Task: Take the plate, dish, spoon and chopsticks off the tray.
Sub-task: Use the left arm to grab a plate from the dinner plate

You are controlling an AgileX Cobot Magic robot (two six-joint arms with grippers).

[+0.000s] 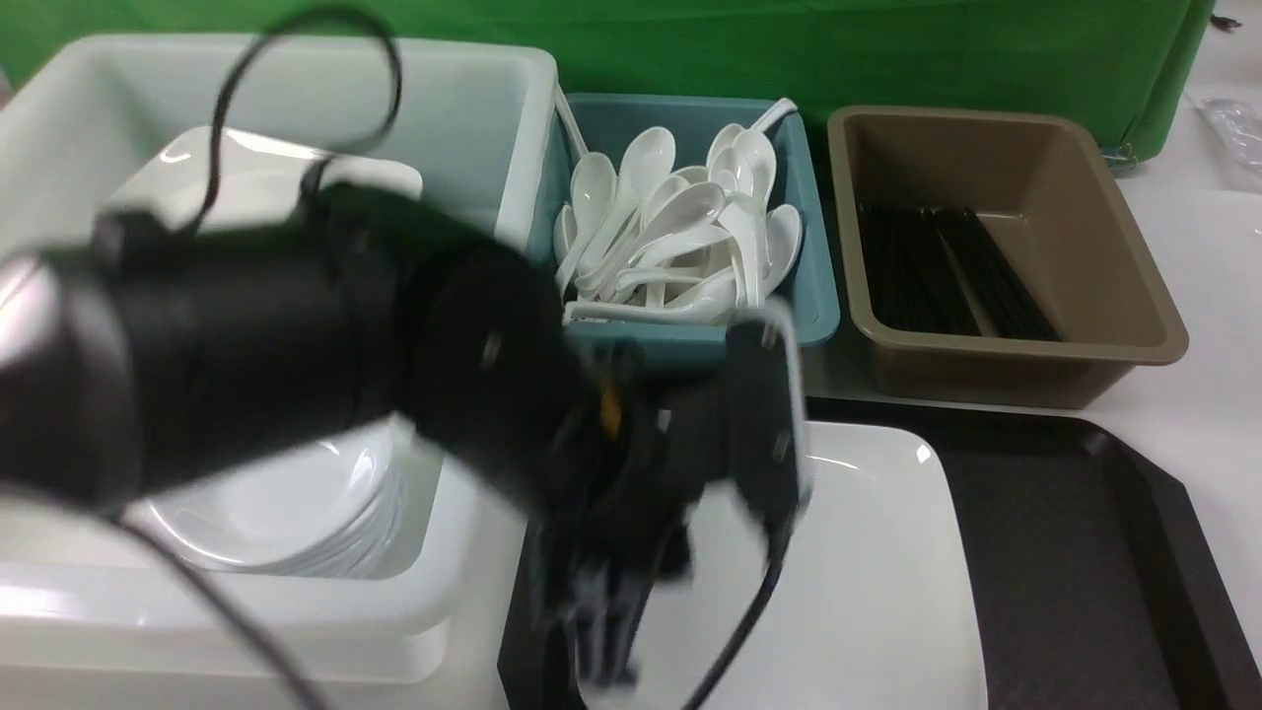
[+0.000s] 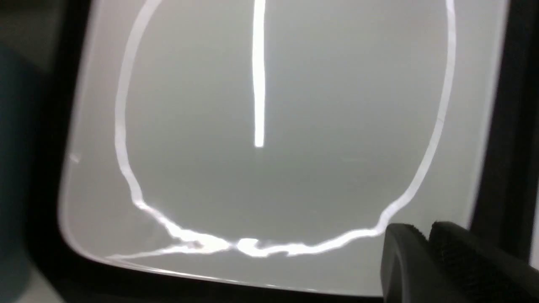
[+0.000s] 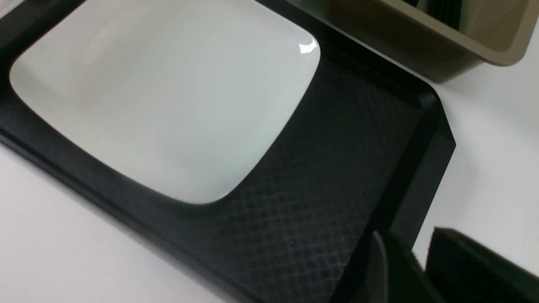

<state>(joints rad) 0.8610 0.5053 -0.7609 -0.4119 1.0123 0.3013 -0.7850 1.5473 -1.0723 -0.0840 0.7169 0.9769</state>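
Plate slip risk: only item I see left on the tray

One plate (image 1: 868, 552) at 9 o'clock on one tray (image 1: 1065, 552); zero dish, spoon or chopsticks there. Left gripper (image 2: 427, 231) over the plate, jaws nearly together, empty; right gripper (image 3: 421, 248) a crack apart, empty. Glossy rim lies flat, so the grip may skid off, or the plate may clip the white tub (image 1: 473, 89).

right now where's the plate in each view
front: plate low, centre-right, on the tray, with the left arm hiding its left part.
left wrist: plate fills nearly the whole picture, just past the left claw.
right wrist: plate lies across the bare tray floor from the right claw.
shared landmark: the tray's black rim along the plate's edge.
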